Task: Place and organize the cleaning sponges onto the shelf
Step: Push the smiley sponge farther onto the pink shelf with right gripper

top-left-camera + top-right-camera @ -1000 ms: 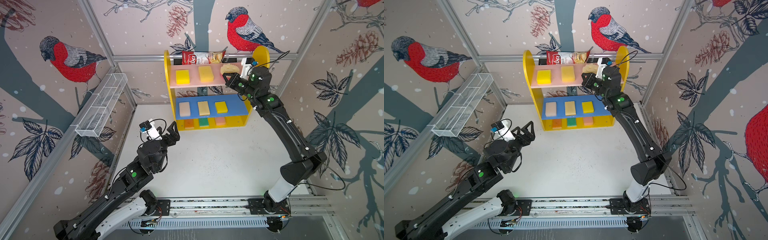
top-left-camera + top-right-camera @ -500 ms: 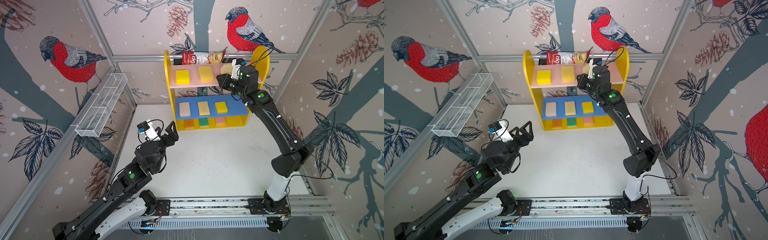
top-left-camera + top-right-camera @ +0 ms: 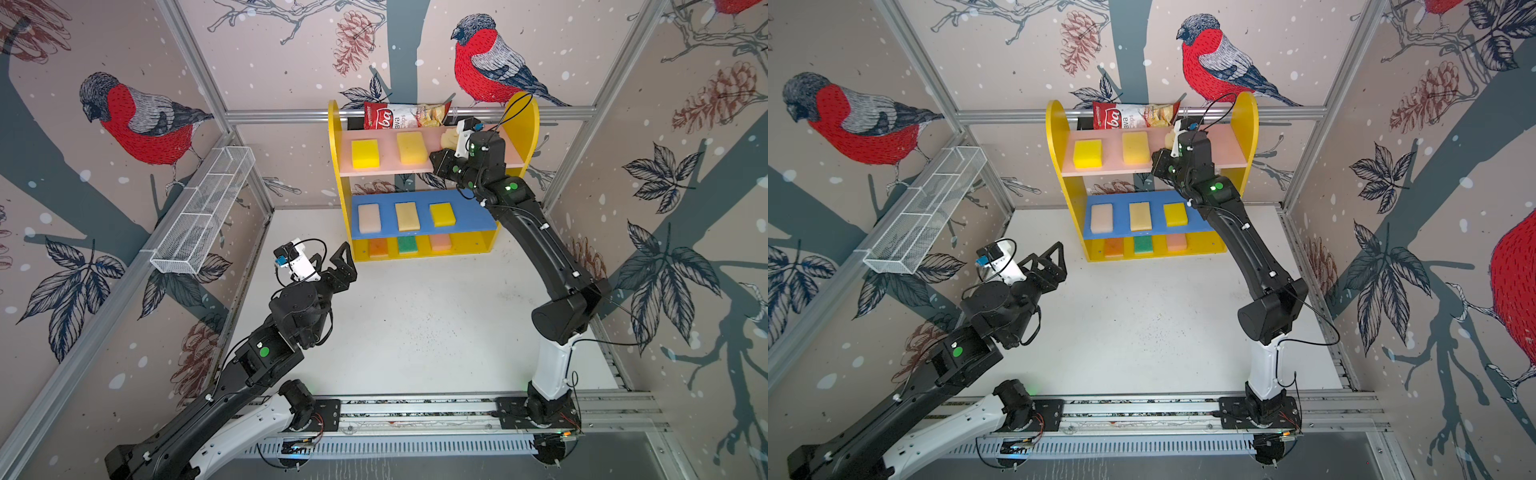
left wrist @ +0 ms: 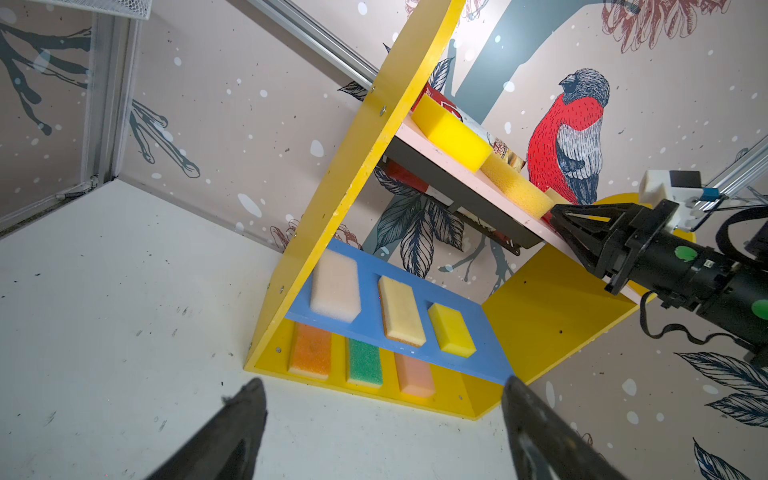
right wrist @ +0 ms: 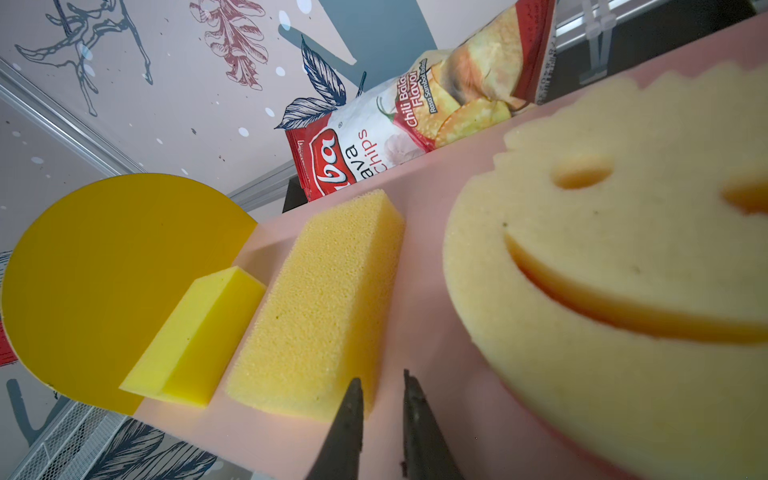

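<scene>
Nearby, chips bag (image 5: 415, 124) lies behind smiley sponge (image 5: 623, 270); right gripper (image 5: 381, 376) barely parted, left gripper (image 4: 383, 380) wide, both empty.

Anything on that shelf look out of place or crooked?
Only the chips bag: it sits behind the pink board, not on the shelf. The round smiley sponge lies on that board beside the right claw, not gripped.
</scene>
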{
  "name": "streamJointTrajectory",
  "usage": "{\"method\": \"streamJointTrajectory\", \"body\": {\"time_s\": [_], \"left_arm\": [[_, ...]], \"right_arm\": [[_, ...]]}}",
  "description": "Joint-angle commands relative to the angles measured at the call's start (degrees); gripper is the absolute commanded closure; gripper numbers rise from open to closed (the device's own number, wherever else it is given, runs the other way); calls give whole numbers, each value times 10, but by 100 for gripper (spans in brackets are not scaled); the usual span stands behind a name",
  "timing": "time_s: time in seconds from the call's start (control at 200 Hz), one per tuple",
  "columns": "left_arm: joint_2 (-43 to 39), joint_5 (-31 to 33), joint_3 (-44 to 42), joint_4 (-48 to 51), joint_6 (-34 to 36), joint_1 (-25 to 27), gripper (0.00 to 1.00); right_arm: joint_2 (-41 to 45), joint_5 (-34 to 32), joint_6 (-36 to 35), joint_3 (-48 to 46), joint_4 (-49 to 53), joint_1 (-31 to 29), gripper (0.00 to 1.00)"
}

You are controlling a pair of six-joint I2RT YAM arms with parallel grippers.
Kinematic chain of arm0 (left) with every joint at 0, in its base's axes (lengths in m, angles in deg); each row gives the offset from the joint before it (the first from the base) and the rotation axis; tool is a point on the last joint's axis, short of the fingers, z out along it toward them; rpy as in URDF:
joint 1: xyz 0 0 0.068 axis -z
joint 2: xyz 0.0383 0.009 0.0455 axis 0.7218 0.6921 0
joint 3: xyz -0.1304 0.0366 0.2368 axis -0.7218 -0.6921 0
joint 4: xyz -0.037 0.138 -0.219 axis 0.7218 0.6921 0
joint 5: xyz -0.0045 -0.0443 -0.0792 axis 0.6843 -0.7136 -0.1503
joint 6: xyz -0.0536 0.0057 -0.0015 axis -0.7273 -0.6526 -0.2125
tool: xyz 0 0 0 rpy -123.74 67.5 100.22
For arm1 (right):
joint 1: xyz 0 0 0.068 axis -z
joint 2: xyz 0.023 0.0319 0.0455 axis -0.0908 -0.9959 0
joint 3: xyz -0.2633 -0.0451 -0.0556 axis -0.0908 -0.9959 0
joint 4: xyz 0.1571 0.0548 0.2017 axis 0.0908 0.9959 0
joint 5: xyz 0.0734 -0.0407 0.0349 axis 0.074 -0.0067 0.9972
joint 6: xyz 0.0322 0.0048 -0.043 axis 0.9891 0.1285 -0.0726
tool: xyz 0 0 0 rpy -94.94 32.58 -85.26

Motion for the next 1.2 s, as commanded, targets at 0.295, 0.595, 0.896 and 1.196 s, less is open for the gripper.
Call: {"method": "streamJointTrajectory", "body": {"time_s": [0.295,0.595,0.896,1.196], "left_arm": [[-1,-1,2,3,0,-2,13],[1,-1,1,4,2,-2,13],[1,-1,3,3,3,-3,13],[-2,14,7,6,12,-4,13]], "right_arm": [[-29,-8,0,30,-2,-1,80],[-36,-1,-2,36,3,-2,80],[-7,2,-5,16,3,2,80],[152,-58,-45,-144,-74,-4,53]]}}
